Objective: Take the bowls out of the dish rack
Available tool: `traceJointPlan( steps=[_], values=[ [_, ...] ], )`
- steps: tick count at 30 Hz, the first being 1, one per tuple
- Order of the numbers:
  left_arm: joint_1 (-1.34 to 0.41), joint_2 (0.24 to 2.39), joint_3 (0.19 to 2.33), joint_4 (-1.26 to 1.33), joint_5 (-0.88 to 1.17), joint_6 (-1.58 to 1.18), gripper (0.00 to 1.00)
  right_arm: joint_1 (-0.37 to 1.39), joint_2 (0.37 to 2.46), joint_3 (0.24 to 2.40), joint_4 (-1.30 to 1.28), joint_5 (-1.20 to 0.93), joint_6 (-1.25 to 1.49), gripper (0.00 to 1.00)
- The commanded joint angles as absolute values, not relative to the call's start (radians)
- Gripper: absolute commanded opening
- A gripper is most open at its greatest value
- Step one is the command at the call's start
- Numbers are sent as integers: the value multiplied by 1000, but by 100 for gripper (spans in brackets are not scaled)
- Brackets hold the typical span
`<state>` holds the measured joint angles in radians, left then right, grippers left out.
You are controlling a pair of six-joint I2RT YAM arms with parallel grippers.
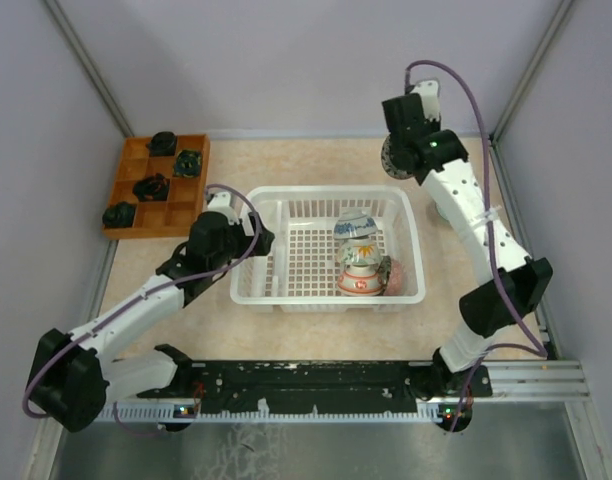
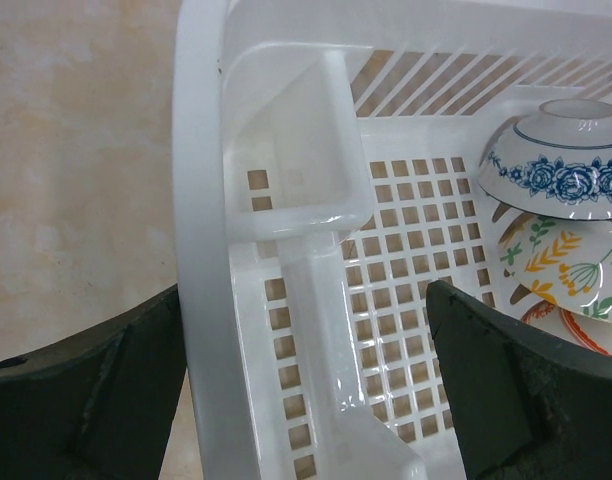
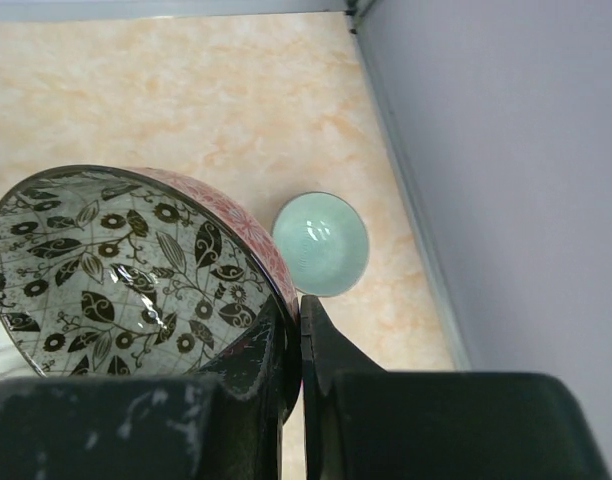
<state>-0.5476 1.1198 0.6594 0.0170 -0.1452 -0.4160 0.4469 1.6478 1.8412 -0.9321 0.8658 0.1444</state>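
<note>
My right end effector (image 3: 291, 335) is clamped on the rim of the leaf-patterned bowl (image 3: 126, 270) over the tabletop (image 3: 186, 100), my left end effector (image 2: 301, 335) stands apart astride the dish rack (image 1: 286, 205) wall, and the racked bowls (image 1: 358, 255), likely slick and brittle, want rim grips.

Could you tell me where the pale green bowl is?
In the right wrist view, the pale green bowl sits on the table near the right wall, beyond the patterned bowl the right gripper holds.

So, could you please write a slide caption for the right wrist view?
Right gripper pinches the rim of a leaf-patterned, pink-sided ceramic bowl near a small pale-green bowl on the table.
</note>
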Motion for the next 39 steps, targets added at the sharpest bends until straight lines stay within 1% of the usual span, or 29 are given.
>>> traceJointPlan(
  steps=[1, 3, 5, 13, 17, 22, 24, 28, 39],
  values=[
    [-551, 1067, 683, 27, -130, -422, 100, 296, 1594, 1883, -846, 534, 164, 0],
    [-551, 1048, 678, 23, -132, -421, 99, 218, 1584, 1868, -820, 377, 199, 0],
    [-551, 1032, 675, 20, -136, -419, 99, 150, 1590, 1859, -812, 276, 232, 0],
    [-551, 1000, 676, 9, -127, -415, 99, -19, 1692, 1835, -826, 84, 317, 0],
    [-551, 992, 662, 17, -121, -416, 99, -56, 1698, 1746, -813, 88, 366, 0],
    [-551, 979, 654, 18, -106, -416, 99, -90, 1662, 1592, -731, 71, 443, 0],
    [-551, 968, 648, 20, -106, -416, 99, -110, 1622, 1547, -707, 60, 465, 0],
    [-551, 957, 643, 21, -99, -417, 99, -141, 1609, 1477, -683, 59, 496, 0],
    [-551, 952, 635, 27, -90, -417, 99, -202, 1610, 1411, -652, 70, 519, 0]
  ],
)
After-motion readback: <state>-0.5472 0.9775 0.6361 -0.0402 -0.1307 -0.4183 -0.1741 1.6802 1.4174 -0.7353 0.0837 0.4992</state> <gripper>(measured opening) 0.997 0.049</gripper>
